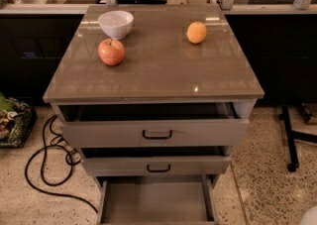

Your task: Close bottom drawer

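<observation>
The grey cabinet (pixel 153 87) has three drawers, all pulled out. The bottom drawer (pixel 154 202) is the narrowest and is pulled out furthest. Its plain grey tray is bare and runs off the lower edge of the view, so its front and handle are hidden. Above it the middle drawer (pixel 157 165) is out a little, with a black loop handle (pixel 158 168). The top drawer (pixel 154 132) is the widest and is also partly out. My gripper is not in view.
On the cabinet top stand a white bowl (pixel 116 23), a red apple (pixel 111 51) and an orange (pixel 196 32). A black cable (pixel 47 169) loops on the speckled floor at the left. A black stand leg (pixel 290 140) is at the right. A pale rounded part (pixel 309 217) shows at the bottom right corner.
</observation>
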`<state>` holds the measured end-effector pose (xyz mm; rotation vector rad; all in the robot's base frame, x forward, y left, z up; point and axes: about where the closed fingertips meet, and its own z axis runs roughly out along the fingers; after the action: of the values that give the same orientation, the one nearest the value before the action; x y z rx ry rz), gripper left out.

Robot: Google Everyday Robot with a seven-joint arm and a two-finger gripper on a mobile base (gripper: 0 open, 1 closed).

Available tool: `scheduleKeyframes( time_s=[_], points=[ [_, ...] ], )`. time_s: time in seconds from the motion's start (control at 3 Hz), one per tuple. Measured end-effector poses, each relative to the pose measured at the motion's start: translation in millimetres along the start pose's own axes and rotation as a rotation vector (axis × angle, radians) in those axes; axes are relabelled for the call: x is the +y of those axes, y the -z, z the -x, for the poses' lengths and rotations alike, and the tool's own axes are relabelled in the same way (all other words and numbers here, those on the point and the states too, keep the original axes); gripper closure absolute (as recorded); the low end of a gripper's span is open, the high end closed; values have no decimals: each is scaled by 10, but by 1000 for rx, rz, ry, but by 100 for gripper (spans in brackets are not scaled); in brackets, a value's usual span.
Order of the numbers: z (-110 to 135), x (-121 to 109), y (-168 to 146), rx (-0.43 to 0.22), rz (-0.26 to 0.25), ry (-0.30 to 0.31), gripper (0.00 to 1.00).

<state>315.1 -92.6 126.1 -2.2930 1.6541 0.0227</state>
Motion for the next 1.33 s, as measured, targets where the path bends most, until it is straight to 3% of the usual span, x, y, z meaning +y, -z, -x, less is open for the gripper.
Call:
scheduleKeyframes(
  time_s=[0.33, 0.67, 1.0, 1.33],
  points=[
    [-86, -487, -80, 4, -67, 49, 100],
    [-78, -464, -77, 4, -67, 49, 100],
    [-177, -914, -177, 13, -122, 105, 100],
    [-175, -925, -180, 14, -128, 111, 100]
  ],
)
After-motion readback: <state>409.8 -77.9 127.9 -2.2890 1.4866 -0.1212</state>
